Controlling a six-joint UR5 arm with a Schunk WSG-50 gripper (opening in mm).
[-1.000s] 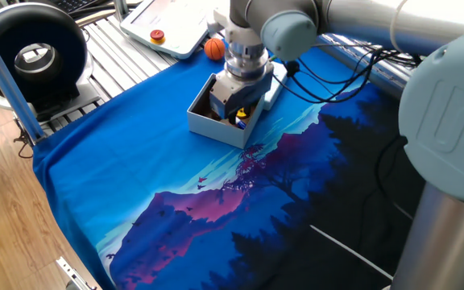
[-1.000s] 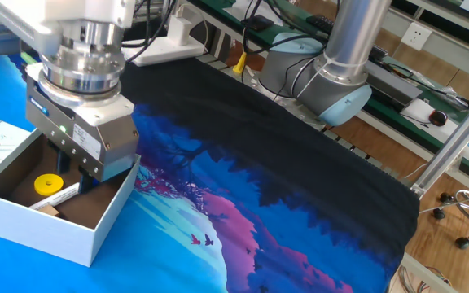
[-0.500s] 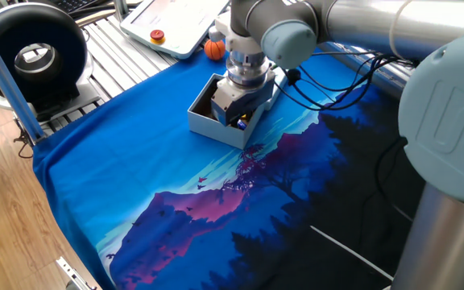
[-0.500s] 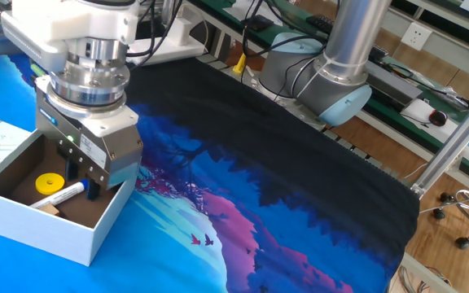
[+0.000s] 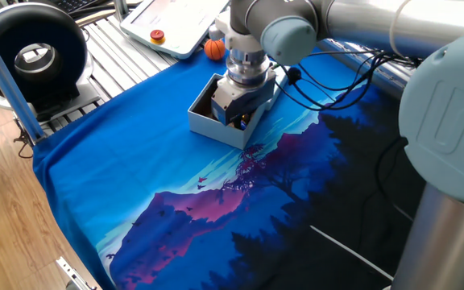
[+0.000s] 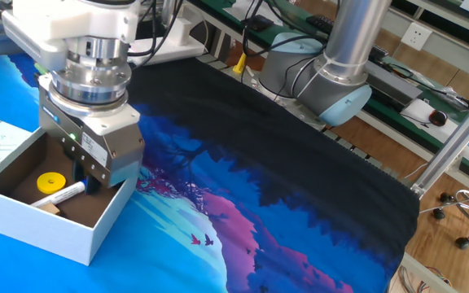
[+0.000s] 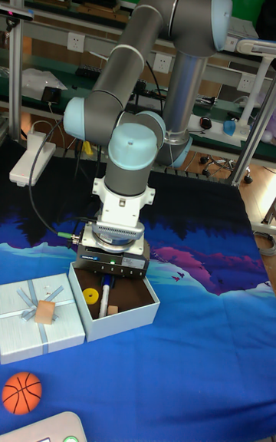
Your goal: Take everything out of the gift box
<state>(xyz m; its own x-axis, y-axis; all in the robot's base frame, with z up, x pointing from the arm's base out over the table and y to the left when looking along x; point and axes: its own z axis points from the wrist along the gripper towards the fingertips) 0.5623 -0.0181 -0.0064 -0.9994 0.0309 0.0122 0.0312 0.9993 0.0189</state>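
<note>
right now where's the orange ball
The orange ball is already out of the gift box, on the blue cloth beside the ribboned lid in the tall fixed view.

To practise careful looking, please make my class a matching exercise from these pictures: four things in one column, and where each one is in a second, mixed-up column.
Things:
1 ball
2 yellow disc
3 lid
4 gripper

Places:
a reaching down into the box
b flat on the box floor
c beside the box, with a wooden cube on top
d on the cloth, apart from the box

Pairs: 1-d, 2-b, 3-c, 4-a
</note>
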